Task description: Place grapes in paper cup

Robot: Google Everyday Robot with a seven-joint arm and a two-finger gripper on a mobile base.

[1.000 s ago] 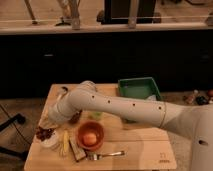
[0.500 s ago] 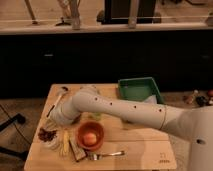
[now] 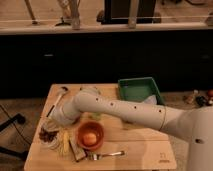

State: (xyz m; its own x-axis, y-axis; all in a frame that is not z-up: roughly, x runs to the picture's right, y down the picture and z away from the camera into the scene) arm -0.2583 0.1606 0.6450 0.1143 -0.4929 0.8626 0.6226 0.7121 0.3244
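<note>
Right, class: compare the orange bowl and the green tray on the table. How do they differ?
The orange bowl is round; the green tray is rectangular. The bowl is smaller than the tray. The bowl sits near the table's front edge, the tray at its far right corner. The bowl holds an orange fruit. Both are open-topped and rest on the wooden table. The claw is at the table's left, by the grapes.

The room is dim with warm, yellowish light. The wooden surface (image 3: 145,150) and white arm (image 3: 125,111) look brightest. The cabinets (image 3: 100,60) behind are almost black. The gripper (image 3: 56,122), at the surface's left end by the grapes (image 3: 48,135), is lit too.
</note>
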